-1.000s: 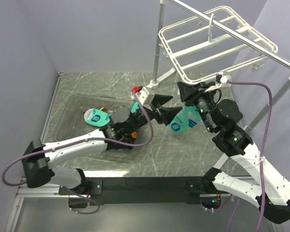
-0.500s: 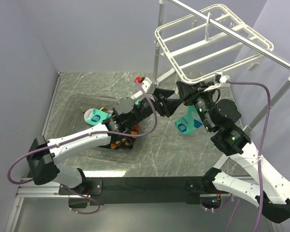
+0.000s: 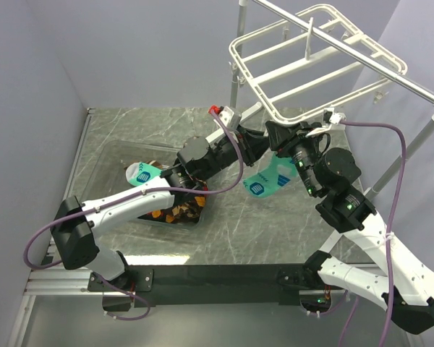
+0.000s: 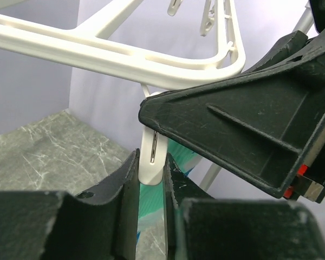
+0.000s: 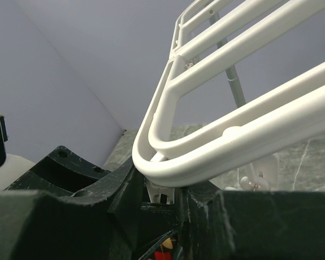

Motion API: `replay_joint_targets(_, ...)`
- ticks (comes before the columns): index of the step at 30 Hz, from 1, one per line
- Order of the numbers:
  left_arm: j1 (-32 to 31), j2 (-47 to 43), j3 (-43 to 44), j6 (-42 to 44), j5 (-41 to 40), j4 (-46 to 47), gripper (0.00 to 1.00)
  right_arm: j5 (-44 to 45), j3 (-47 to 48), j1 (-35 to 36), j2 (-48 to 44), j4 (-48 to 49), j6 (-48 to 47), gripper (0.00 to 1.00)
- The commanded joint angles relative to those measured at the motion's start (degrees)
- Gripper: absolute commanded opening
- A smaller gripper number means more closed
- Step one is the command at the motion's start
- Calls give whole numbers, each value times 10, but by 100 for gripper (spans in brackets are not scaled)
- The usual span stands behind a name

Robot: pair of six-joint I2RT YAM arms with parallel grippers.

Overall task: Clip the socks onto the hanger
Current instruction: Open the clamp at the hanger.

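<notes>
My left hand (image 4: 150, 170) pinches the hanger's (image 4: 97, 54) corner clip (image 4: 151, 143); right hand (image 3: 276, 147) is at the same corner, with the mint-green sock (image 3: 264, 182) just below that clip.

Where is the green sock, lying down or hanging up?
Hanging up. The green sock dangles in the air under the hanger corner. Whether the clip grips it, cannot tell.

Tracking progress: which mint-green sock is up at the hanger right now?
The dangling sock, hanging just beneath the hanger; the other mint sock lies in the clear tray.
</notes>
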Motion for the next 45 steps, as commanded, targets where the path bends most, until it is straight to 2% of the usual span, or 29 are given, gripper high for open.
replay_joint_targets(1, 5, 9, 26, -12, 12, 30, 9, -25, 13, 1, 1, -20, 17, 23)
replay_joint_targets(3, 5, 10, 20, -10, 15, 45, 8, -31, 5, 1, -6, -15, 24, 34)
replay_joint_targets(11, 5, 17, 5, -9, 6, 67, 8, -37, -12, 1, -14, -34, 43, 47)
replay_joint_targets(22, 5, 17, -8, -2, 4, 84, 8, 14, -23, 1, -24, -5, 25, 46)
replay_joint_targets(24, 5, 16, -14, -3, 4, 92, 8, 8, -39, 1, -27, 19, 22, 43)
replay_joint_targets(25, 5, 13, -16, -3, 6, 94, 8, 4, -46, 1, -28, 19, 20, 38)
replay_joint_targets(30, 5, 10, -18, -1, 11, 97, 8, 8, -60, 1, -24, 54, 8, 33)
replay_joint_targets(45, 5, 12, -26, -1, 13, 107, 8, 26, -105, 1, -35, 166, 4, 39)
